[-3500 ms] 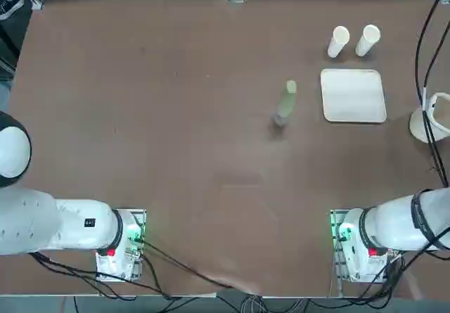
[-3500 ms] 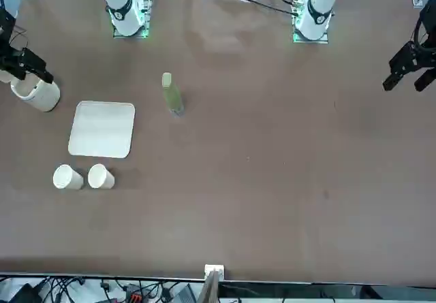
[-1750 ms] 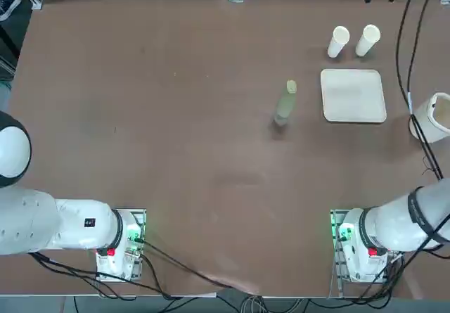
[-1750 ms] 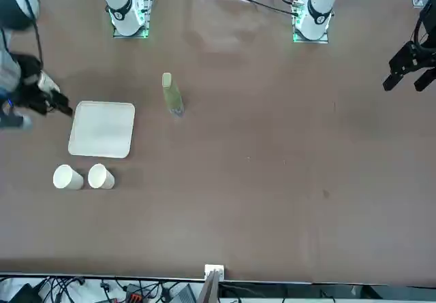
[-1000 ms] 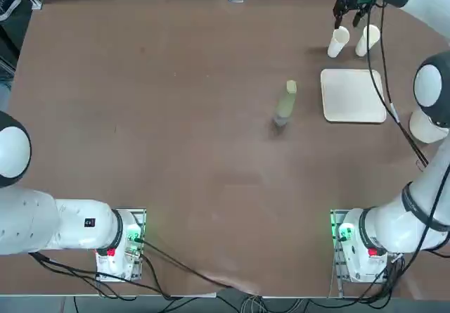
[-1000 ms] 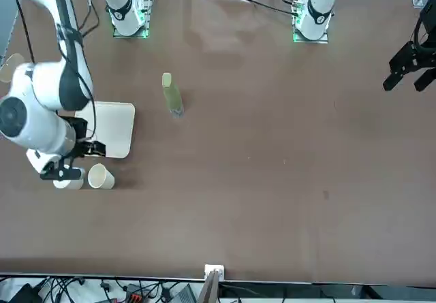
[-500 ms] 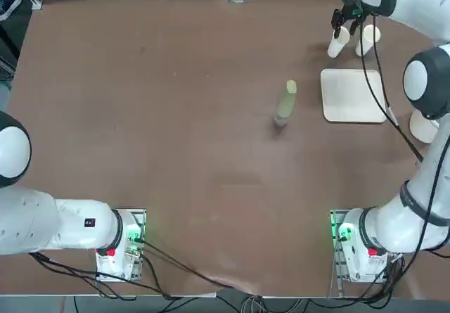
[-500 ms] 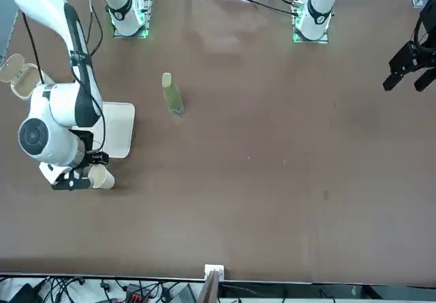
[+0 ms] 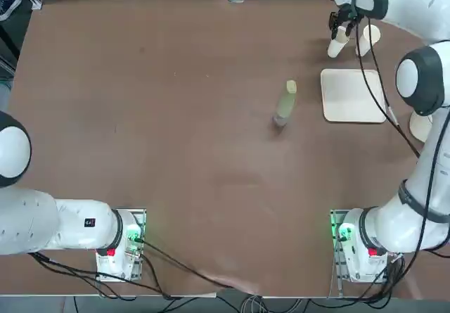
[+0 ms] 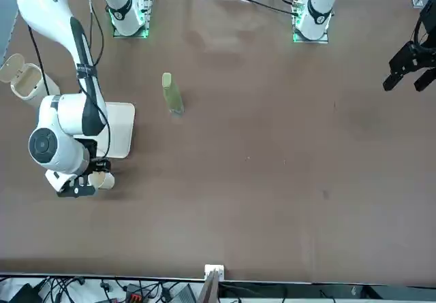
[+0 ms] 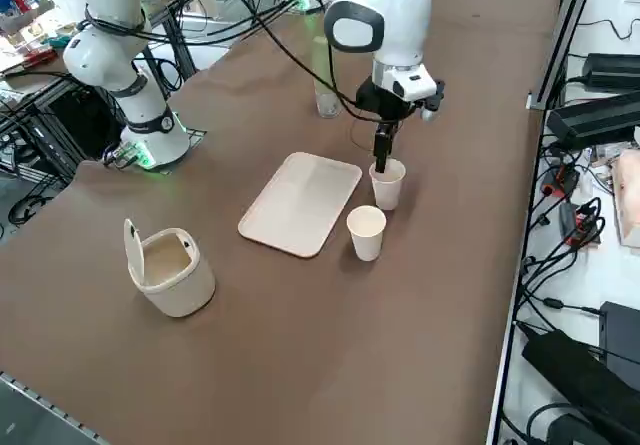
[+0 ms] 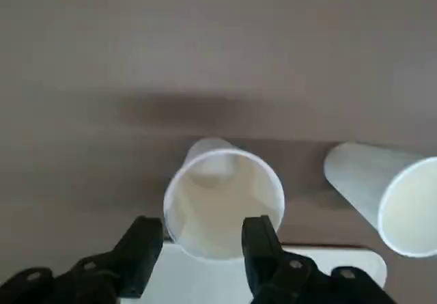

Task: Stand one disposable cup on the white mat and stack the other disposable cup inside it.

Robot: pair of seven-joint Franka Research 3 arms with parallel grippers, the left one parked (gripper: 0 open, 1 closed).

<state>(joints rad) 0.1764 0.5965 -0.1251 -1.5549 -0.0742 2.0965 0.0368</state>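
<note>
Right gripper has its fingers apart at the left disposable cup's rim. White mat lies flat; right of it sits the lidded bin. Left disposable cup and right disposable cup stand upright on the table, just beyond the mat.

The right white robot arm now reaches in over the brown surface, its black two-fingered pincer moved from beside the mat's far side to the leftward white disposable cup.
</note>
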